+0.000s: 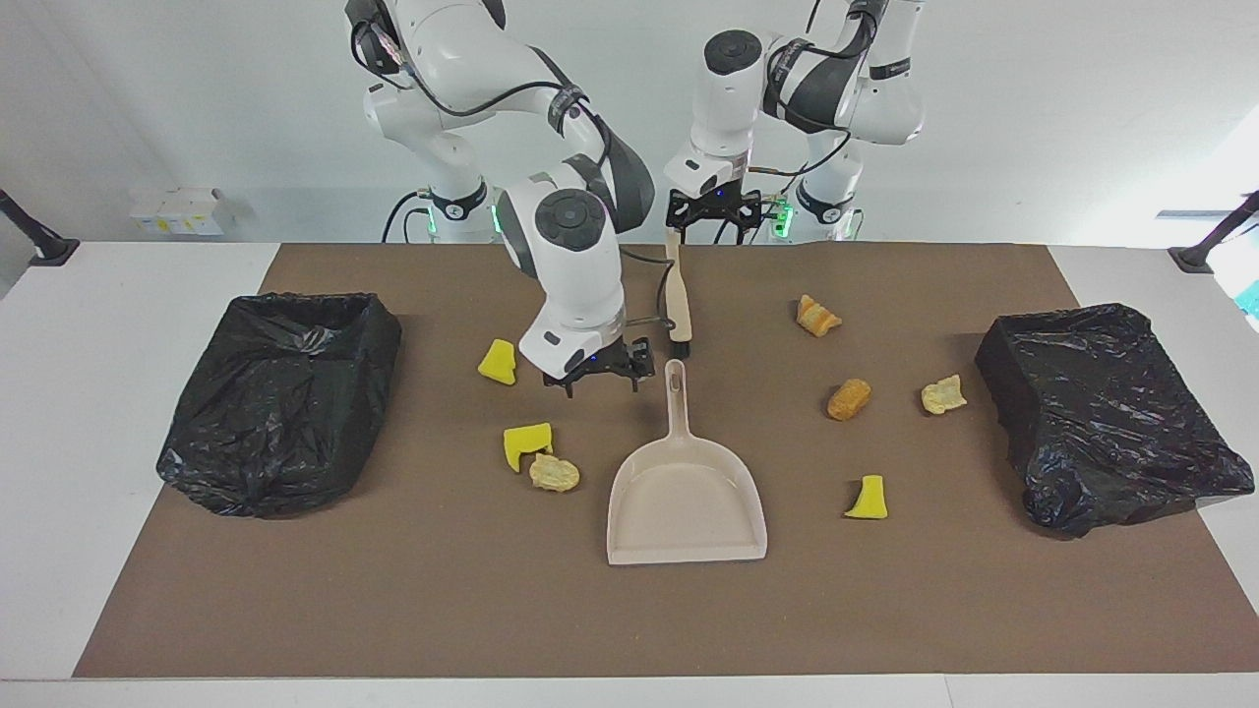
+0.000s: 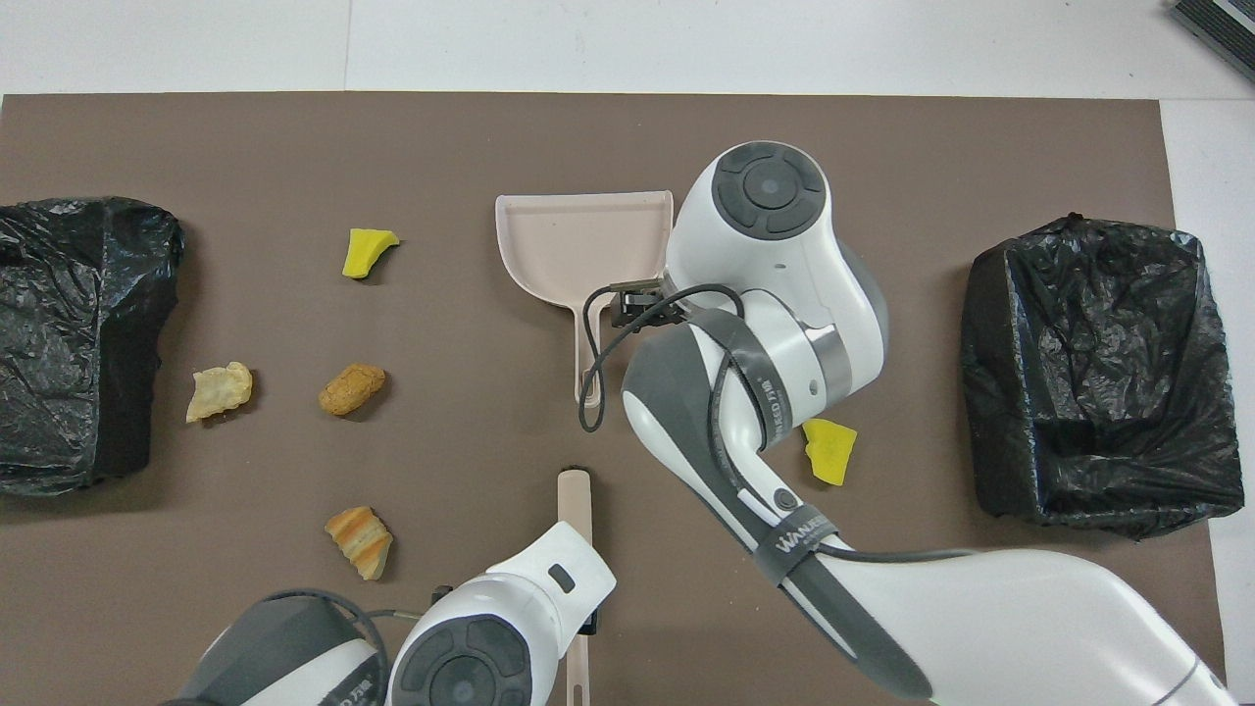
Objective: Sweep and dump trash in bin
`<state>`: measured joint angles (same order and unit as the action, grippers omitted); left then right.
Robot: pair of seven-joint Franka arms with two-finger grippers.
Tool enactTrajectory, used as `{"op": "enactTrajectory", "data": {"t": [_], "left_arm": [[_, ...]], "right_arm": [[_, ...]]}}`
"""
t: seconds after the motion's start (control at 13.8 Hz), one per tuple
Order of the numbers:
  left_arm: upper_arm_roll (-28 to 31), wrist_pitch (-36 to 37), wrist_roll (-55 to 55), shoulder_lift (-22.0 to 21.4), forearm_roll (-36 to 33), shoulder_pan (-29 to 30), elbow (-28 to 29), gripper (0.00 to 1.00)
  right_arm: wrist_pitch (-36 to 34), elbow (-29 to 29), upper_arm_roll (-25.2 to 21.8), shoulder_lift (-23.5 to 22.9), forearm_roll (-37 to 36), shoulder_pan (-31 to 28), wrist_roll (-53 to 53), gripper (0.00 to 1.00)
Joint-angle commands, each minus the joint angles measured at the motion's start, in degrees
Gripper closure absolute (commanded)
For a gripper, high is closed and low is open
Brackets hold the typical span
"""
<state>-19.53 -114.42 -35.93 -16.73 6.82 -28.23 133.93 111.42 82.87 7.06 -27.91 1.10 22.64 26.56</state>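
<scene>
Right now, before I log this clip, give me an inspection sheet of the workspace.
Surface: brown mat on white table.
Job's things: seven trash scraps scattered; dustpan empty, brush lying nearer the robots; two black-lined bins at the table's ends.
Clutter: nothing seen.
Grippers: right gripper open, beside the dustpan's handle; left gripper open, over the brush handle's end.
Cables: black cable looping off the right arm.
Surroundings: white boxes at the wall.

Seven scraps of trash lie loose on the brown mat [image 1: 393, 610]. Toward the right arm's end: two yellow sponge chunks [image 1: 498, 362] [image 1: 525, 442], one touching a tan lump [image 1: 554, 474]. Toward the left arm's end: a striped bread piece [image 1: 816, 316], a golden-brown lump [image 1: 848, 398], a pale crust [image 1: 943, 394], a yellow wedge [image 1: 868, 498].
</scene>
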Motion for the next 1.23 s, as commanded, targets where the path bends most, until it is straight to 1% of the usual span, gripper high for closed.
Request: {"op": "enactTrajectory", "data": {"t": [0.0,0.14,0.22,0.36,0.51,0.72,0.87,1.08,1.16], "left_arm": [[0.9,-4.1,-2.4,0.1,1.0,-3.4,3.8,0.0],[0.9,-5.5,-3.3,0.9,1.3,-4.3,4.5,0.0],[0.9,-6.1,-4.4,1.6,2.2,-5.4,4.7,0.0],[0.9,-9.7,-7.7,2.4,2.7,-7.9,6.7,0.0],[0.9,-13.2,-9.7,4.0,2.8,-9.7,8.3,0.0],[0.9,-13.3,-11.5,4.2,3.6,-10.3,8.5,0.0],[0.8,-14.2,-11.4,4.3,4.8,-10.4,9.6,0.0],[0.9,-14.7,-11.5,5.5,5.2,-11.1,9.9,0.0],[0.8,-15.0,-11.5,5.8,5.8,-11.4,9.9,0.0]], "right_arm": [[0.4,-6.5,0.2,-5.3,-0.7,1.5,3.8,0.0],[1.1,-10.4,-0.2,-9.1,-0.9,4.1,8.0,0.0],[2.3,-11.2,-0.5,-10.2,-0.9,4.9,8.9,0.0],[3.3,-10.8,-0.1,-10.8,-2.8,5.3,8.9,0.0],[3.2,-10.2,-0.1,-11.5,-5.7,7.2,9.2,0.0],[3.2,-8.1,0.2,-10.8,-6.1,7.3,9.6,0.0],[2.8,-6.6,0.2,-9.8,-6.5,7.4,11.1,0.12],[3.1,-5.8,0.3,-9.4,-5.7,7.3,11.1,0.22],[2.9,-5.9,0.3,-9.4,-5.6,7.2,11.1,0.3]]}}
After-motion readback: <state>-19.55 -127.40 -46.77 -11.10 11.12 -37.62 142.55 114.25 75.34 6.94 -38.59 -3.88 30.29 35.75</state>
